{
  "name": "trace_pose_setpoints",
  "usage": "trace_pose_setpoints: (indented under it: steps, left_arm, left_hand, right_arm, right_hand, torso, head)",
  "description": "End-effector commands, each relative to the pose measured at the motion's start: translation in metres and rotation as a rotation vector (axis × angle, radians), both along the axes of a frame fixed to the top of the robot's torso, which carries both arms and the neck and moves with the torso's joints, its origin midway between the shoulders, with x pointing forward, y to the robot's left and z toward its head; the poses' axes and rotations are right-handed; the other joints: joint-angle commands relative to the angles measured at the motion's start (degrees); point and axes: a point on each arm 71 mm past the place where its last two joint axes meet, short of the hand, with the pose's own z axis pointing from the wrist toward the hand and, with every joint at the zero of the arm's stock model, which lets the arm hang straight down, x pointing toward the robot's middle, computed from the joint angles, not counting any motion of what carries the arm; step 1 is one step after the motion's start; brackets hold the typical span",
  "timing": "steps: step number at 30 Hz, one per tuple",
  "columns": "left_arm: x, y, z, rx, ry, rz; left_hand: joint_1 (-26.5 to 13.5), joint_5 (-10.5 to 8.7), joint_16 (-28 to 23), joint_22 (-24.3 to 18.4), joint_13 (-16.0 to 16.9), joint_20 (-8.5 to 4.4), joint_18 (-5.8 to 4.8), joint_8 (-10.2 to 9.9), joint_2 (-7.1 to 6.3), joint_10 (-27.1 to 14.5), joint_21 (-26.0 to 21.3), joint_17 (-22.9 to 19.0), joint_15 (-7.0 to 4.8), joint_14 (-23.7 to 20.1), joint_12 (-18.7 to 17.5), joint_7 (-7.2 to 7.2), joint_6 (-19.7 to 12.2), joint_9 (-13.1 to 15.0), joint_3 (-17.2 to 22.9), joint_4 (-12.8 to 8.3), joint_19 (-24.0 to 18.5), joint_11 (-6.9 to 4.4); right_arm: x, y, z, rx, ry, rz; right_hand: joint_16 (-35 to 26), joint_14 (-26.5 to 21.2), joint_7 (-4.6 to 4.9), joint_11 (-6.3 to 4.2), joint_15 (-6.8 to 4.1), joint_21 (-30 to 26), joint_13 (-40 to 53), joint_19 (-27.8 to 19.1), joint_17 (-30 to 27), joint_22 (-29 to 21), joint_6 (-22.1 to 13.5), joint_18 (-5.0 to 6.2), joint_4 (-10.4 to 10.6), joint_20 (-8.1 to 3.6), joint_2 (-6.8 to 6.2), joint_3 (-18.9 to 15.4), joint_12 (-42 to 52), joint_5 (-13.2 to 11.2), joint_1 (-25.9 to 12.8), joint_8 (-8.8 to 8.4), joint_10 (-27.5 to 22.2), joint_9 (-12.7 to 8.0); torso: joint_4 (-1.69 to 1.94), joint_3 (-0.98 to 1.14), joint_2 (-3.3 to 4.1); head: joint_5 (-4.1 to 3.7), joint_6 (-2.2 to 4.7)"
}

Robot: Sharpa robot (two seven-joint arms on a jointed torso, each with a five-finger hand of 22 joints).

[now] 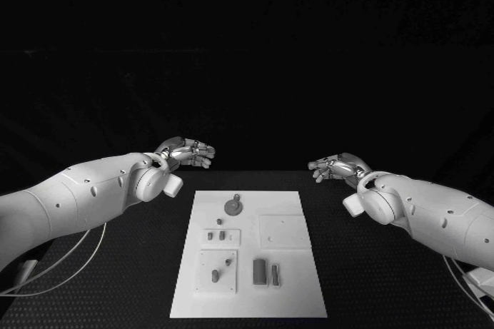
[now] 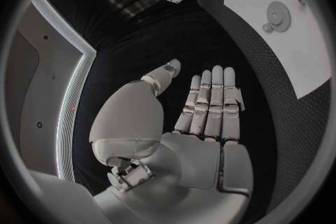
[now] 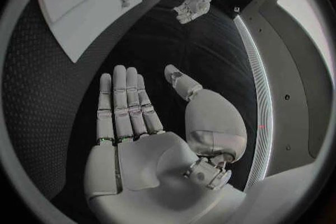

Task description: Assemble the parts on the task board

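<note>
Left hand (image 1: 188,155) and right hand (image 1: 335,167): fingers spread, empty, past task board's (image 1: 293,300) far corners | parts (image 1: 260,271) lie and stand on board mid-desk | stage: start or finished; no move settled

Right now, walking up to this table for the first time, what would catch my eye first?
Most striking are the two silver many-fingered hands, the left hand and the right hand, raised at the far edge of the black table, fingers apart and holding nothing. Between them, nearer the robot, lies the white rectangular task board with small grey parts on it, among them a round gear-like piece near its far end.
</note>
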Motion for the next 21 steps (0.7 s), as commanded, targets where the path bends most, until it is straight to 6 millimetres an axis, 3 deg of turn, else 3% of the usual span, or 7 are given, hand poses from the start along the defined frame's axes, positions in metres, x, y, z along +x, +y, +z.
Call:
trace_pose_setpoints:
  steps: [1, 6, 11, 15, 16, 20, 21]
  left_arm:
    - [0.004, -0.003, 0.002, -0.100, -0.003, -0.013]
    - [0.009, -0.007, 0.001, -0.126, -0.010, -0.012]
    - [0.008, -0.007, -0.004, -0.142, -0.006, -0.018]
    - [0.007, -0.005, -0.007, -0.145, 0.000, -0.024]
    - [0.008, -0.003, -0.008, -0.099, 0.011, 0.007]
    - [0.006, -0.005, -0.010, -0.104, 0.007, 0.012]
    - [0.005, -0.007, -0.011, -0.108, 0.004, 0.015]
  left_hand:
    - [-1.5, -0.47, -3.1, -2.5, -1.7, 0.94, -1.37, -0.9, -0.52, -3.4, -2.4, -1.2, 0.91, -3.9, -0.2, -0.73, -1.9, -0.3, -1.2, 0.0, -2.5, -0.32]
    - [-5.5, -0.84, -7.2, -7.8, -4.1, 3.68, -1.74, -1.7, -1.84, -7.9, -2.5, -3.2, 2.01, -10.1, -0.1, -1.89, -4.6, -0.3, -3.7, 1.1, -9.7, -1.48]
    - [-7.2, -0.83, -7.7, -10.3, -5.0, 4.02, -1.73, -1.4, -2.47, -8.5, -2.3, -3.6, 2.29, -10.8, 0.0, -1.90, -5.1, 0.1, -4.0, 2.4, -10.4, -1.66]
    - [-7.4, -0.82, -7.7, -11.9, -5.4, 3.88, -1.71, -0.7, -2.15, -7.9, -2.2, -3.6, 2.29, -10.7, 0.2, -1.68, -4.6, 0.7, -4.0, 2.7, -9.6, -1.51]
    - [-61.6, -3.66, -23.1, -62.0, -14.0, -0.52, -1.74, -17.5, 7.00, -55.7, -5.9, -33.6, -6.12, -46.8, -3.8, -6.78, -42.6, -24.9, -29.3, 7.0, -47.9, -6.09]
    - [-61.6, -3.66, -23.1, -62.0, -14.0, -0.52, -1.74, -17.5, 7.00, -55.7, -5.9, -33.6, -6.12, -46.8, -3.8, -6.78, -42.6, -24.9, -29.3, 7.0, -47.9, -6.09]
    - [-61.6, -3.66, -23.1, -62.0, -14.0, -0.52, -1.74, -17.5, 7.00, -55.7, -5.9, -33.6, -6.12, -46.8, -3.8, -6.78, -42.6, -24.9, -29.3, 7.0, -47.9, -6.09]
  right_arm:
    - [0.004, 0.007, 0.004, 0.133, -0.024, 0.039]
    - [0.009, 0.008, 0.002, 0.139, -0.038, 0.039]
    - [0.010, 0.010, 0.002, 0.152, -0.043, 0.042]
    - [0.010, 0.009, 0.002, 0.156, -0.039, 0.042]
    - [0.011, 0.007, 0.001, 0.120, -0.031, 0.014]
    - [0.009, 0.009, 0.000, 0.127, -0.036, 0.008]
    - [0.008, 0.009, 0.000, 0.132, -0.038, 0.005]
  right_hand:
    - [-6.1, -5.5, -0.44, 1.83, 3.35, -3.2, -4.6, -5.4, -2.8, -0.9, -1.8, -1.78, -0.1, 1.14, 0.69, 0.0, -5.8, -0.1, 0.2, -0.71, -2.5, -0.4]
    - [-12.6, -9.6, -0.75, 2.18, 4.54, -6.0, -11.6, -7.9, -6.2, -2.2, -4.1, -2.54, 0.9, 1.98, 0.91, -0.8, -13.1, -0.1, 0.3, -1.21, -3.8, -0.9]
    - [-16.0, -10.0, -0.46, 2.48, 4.74, -7.8, -17.2, -8.7, -8.4, -2.7, -5.3, -2.66, -0.1, 2.35, 1.84, -6.0, -17.8, -0.1, -1.3, -0.91, -2.3, -1.1]
    - [-16.9, -9.6, -0.27, 2.62, 4.87, -8.5, -19.3, -8.4, -9.0, -2.9, -5.8, -2.47, 0.2, 2.42, 2.07, -7.2, -19.3, -0.2, -1.7, -0.72, -1.2, -1.4]
    - [-44.1, -45.3, -10.21, -6.72, -5.87, -19.5, -37.9, -33.9, -31.2, -22.5, -49.7, -6.94, 13.8, -8.10, 5.63, -37.9, -29.9, -2.9, -47.0, -5.63, -50.1, -41.5]
    - [-44.1, -45.3, -10.21, -6.72, -5.87, -19.5, -37.9, -33.9, -31.2, -27.5, -49.7, -6.94, 13.8, -8.10, 5.63, -37.9, -29.9, -2.9, -47.0, -5.63, -50.1, -41.5]
    - [-44.1, -45.3, -10.21, -6.72, -5.87, -19.5, -37.9, -33.9, -31.2, -68.5, -49.7, -6.94, 13.8, -8.10, 5.63, -37.9, -29.9, -2.9, -47.0, -5.63, -50.1, -41.5]
  torso:
    - [-0.27, -0.11, -0.90]
    - [-0.46, 0.06, -1.49]
    - [-0.56, 0.39, -1.86]
    - [-0.52, 0.63, -1.99]
    - [-0.51, 0.37, -1.75]
    - [-0.08, 0.42, -2.04]
    - [0.17, 0.45, -2.22]
  head:
    - [0.19, 1.39]
    - [0.59, 2.10]
    - [0.97, 3.49]
    - [1.21, 3.72]
    - [1.05, 3.50]
    - [0.57, 3.37]
    - [0.29, 3.30]
